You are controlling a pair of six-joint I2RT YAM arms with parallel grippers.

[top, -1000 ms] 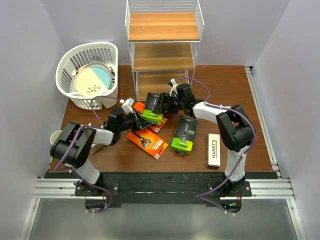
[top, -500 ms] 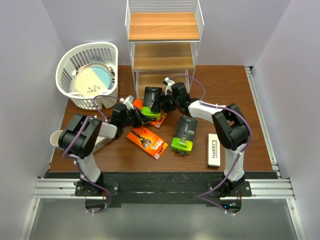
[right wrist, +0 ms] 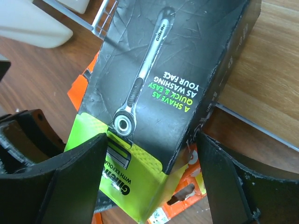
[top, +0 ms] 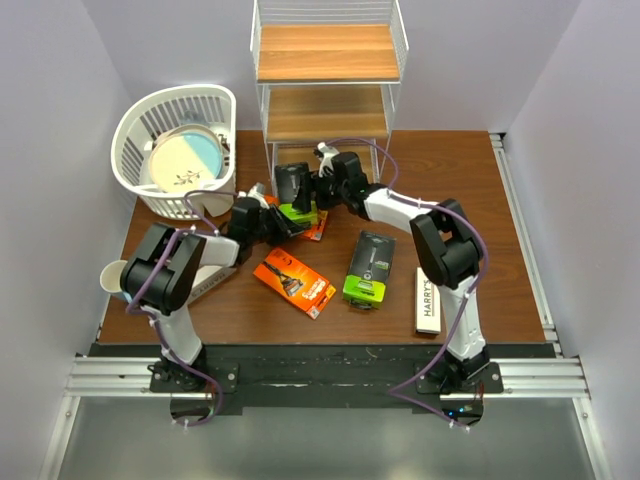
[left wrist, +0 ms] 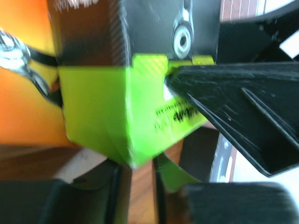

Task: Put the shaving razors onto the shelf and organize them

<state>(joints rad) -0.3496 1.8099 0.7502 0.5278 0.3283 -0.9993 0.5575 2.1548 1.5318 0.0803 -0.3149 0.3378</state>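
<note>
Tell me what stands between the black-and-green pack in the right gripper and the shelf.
Nothing visible. The pack in the right gripper is held just before the lowest tier of the shelf. The left gripper sits at the pack's green end, on the side away from the shelf.

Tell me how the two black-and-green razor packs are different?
The held pack is clamped in the right gripper by the shelf; the loose pack lies flat on the table, untouched. The held pack hangs over an orange box; the loose pack rests on bare wood. Both are black with lime-green ends.
</note>
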